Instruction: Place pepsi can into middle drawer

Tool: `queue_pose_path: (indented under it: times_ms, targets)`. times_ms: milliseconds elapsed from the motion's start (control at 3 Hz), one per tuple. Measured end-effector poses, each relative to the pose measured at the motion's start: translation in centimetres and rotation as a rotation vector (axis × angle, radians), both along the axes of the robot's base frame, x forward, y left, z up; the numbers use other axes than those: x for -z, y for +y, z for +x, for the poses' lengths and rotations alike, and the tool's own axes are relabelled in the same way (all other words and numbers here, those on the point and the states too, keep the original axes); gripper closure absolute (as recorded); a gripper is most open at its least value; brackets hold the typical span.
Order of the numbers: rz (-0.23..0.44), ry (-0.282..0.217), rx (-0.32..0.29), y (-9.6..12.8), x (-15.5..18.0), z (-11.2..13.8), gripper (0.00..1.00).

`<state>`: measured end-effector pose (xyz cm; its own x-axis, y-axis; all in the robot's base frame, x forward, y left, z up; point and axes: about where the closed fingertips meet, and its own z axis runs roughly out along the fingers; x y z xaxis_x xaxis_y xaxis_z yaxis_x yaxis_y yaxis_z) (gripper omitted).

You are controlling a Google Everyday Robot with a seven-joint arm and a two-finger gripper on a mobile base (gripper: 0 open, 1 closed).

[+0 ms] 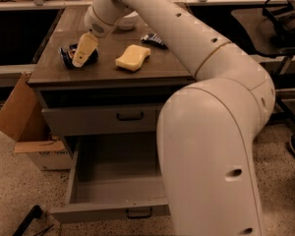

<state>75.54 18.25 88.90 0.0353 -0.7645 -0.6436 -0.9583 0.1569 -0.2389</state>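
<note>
The pepsi can (pixel 67 53) lies on its side at the left of the brown cabinet top (pixel 103 73). My gripper (pixel 83 50) hangs right over the can and covers its middle; only the can's dark-blue ends show on either side. The middle drawer (pixel 118 173) is pulled open below, with a bare grey tray and a small dark handle (pixel 138 213) on its front. My arm's large white body (pixel 211 146) hides the drawer's right side.
A yellow sponge (pixel 132 58) lies right of the can, a flat dark snack packet (pixel 153 40) behind it, and a white bowl (pixel 125 21) at the back. The upper drawer front (pixel 98 121) is shut. A cardboard box (pixel 27 127) stands left of the cabinet.
</note>
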Motion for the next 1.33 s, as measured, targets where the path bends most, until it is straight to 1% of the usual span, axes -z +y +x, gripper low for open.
queue_pose_path:
  times_ms: [333, 667, 1000, 1333]
  targets:
    - [-0.027, 0.034, -0.017, 1.0, 1.2, -0.1, 0.0]
    - [-0.036, 0.057, -0.032, 1.7, 2.0, -0.1, 0.0]
    - [-0.031, 0.082, -0.054, 2.5, 2.7, -0.1, 0.16]
    - [-0.017, 0.098, -0.073, 3.3, 3.2, 0.0, 0.4]
